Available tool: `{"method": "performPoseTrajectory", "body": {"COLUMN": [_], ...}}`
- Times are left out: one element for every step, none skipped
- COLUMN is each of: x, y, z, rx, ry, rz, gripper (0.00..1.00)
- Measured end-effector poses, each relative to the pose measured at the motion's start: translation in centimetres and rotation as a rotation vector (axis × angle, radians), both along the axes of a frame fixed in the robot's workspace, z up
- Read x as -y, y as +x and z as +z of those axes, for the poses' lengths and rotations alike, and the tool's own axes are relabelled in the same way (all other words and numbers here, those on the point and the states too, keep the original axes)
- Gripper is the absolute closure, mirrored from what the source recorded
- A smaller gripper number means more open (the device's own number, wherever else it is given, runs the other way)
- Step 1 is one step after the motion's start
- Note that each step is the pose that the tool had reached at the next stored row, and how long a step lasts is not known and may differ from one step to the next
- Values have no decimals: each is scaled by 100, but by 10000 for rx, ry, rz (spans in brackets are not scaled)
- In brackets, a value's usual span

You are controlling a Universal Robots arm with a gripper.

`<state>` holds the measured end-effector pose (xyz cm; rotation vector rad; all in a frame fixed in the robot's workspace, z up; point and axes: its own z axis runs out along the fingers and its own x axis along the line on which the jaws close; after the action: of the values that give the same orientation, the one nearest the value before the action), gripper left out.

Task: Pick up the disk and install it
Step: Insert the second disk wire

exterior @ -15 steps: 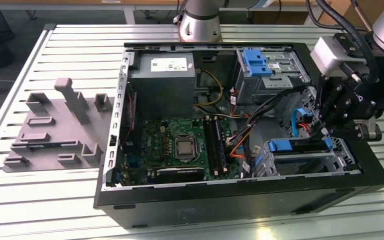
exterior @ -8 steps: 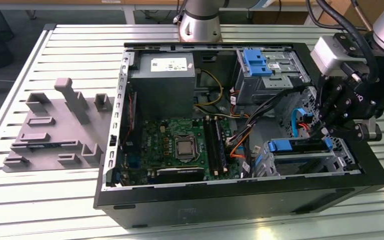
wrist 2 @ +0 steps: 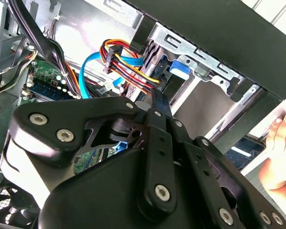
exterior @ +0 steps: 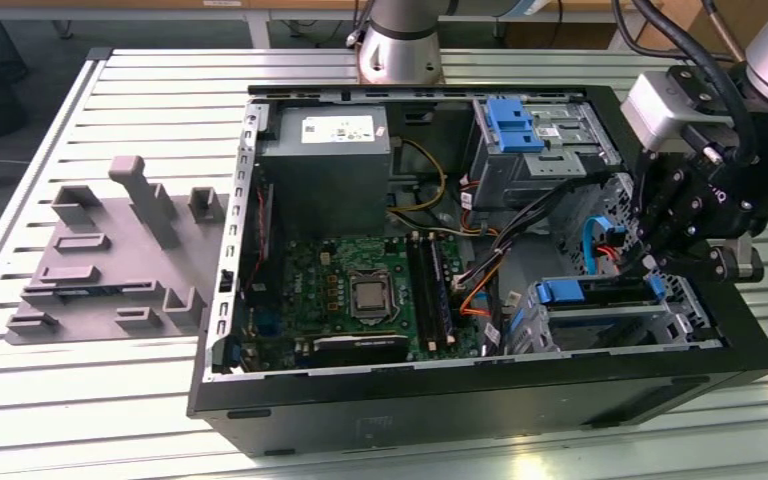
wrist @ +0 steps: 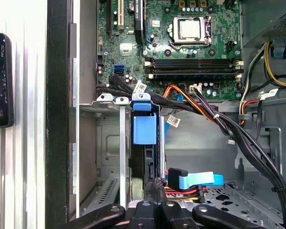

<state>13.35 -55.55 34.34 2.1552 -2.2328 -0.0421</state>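
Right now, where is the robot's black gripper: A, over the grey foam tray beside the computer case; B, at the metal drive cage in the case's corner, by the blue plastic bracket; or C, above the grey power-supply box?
B: the exterior view shows the black gripper down at the metal drive cage beside the blue plastic bracket.

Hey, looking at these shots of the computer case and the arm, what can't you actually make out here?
- The disk: in the first wrist view it stands edge-on in the drive cage, so its label and metal face are hidden behind its blue bracket.
- The gripper: in the second wrist view its own black linkage covers the fingertips.
- The hand: cut off by the picture's edge in the second wrist view.
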Motion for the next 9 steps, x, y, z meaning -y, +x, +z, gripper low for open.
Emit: {"method": "performPoseTrajectory", "body": {"x": [0,0,0,1,1,0,0,0,0], "y": [-5,-15,-23,-27,-29,-29,-29,-29,-30], "z": [1,1,0,0,2,9,19,32,48], "rx": [12,44,76,100,118,126,132,136,141], "ry": [-2,-3,-1,0,-1,-3,-2,-1,-1], "rz": [0,0,0,-1,0,1,1,0,-1], "gripper": [89,89,89,89,89,89,89,89,89]}}
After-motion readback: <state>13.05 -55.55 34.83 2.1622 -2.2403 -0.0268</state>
